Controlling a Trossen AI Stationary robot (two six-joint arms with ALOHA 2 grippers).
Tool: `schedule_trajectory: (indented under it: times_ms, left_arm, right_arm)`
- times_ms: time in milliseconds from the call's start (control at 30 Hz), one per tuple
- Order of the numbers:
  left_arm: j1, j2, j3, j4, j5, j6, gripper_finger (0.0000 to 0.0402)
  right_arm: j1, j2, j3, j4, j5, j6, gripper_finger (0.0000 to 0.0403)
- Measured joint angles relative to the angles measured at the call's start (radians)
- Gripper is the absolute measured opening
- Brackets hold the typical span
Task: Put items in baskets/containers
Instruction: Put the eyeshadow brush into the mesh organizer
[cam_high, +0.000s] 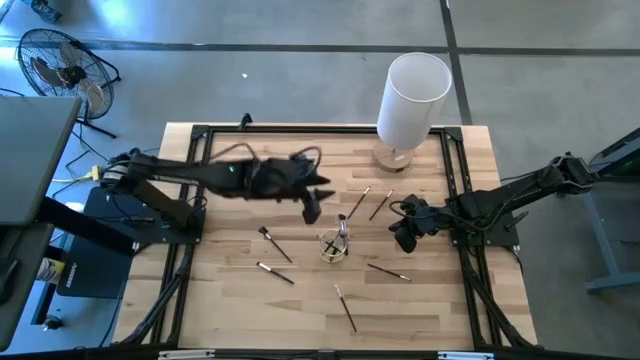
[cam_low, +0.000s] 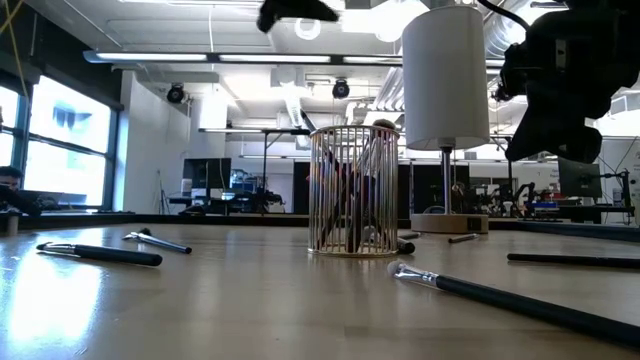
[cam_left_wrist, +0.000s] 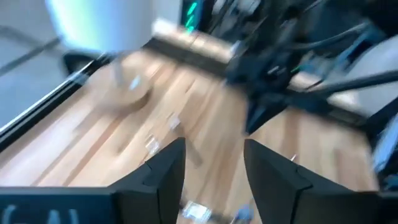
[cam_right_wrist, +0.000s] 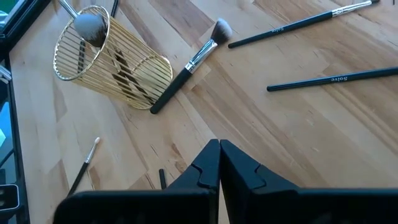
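Left gripper (cam_high: 312, 207) above table beside gold wire cup (cam_high: 333, 244), fingers (cam_left_wrist: 165, 169) parted, empty. Right gripper (cam_high: 404, 236) near brush (cam_high: 387, 270), fingers closed together, empty.

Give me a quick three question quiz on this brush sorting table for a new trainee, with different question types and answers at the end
1. True or false: the right gripper is open.
2. Multiple choice: the brush holder is A) solid white plastic, B) a gold wire cup, C) a cardboard box.
3. Fill in: the brush with the fluffy head lies on the table ____ the holder's base.

Key
1. False; its fingers are pressed together, holding nothing.
2. B; brushes already stand inside it.
3. Beside, its handle end close against it.
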Motion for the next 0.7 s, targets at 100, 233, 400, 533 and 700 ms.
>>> schedule_trajectory:
  times_ms: [100,233,400,533,700]
  left_arm:
    - [0.027,-0.001,0.119,-0.239,-0.001,-0.043,0.0138]
    - [0.048,0.012,0.153,-0.446,-0.003,-0.130,0.0098]
    - [0.046,0.008,0.106,-0.583,-0.014,-0.176,0.0017]
    - [0.046,0.000,0.006,-0.514,0.082,-0.150,0.0010]
    - [0.046,-0.082,-0.190,-0.343,0.163,-0.116,0.0003]
  right_arm:
    - [0.000,0.000,0.000,0.010,0.000,0.000,0.0007]
    - [0.000,0.000,0.000,0.034,0.000,0.000,0.0008]
    - [0.000,0.000,0.000,0.057,0.000,-0.001,0.0004]
    - [0.000,0.000,0.000,0.056,0.000,-0.001,0.0005]
    - [0.000,0.000,0.000,0.087,0.000,0.000,0.0003]
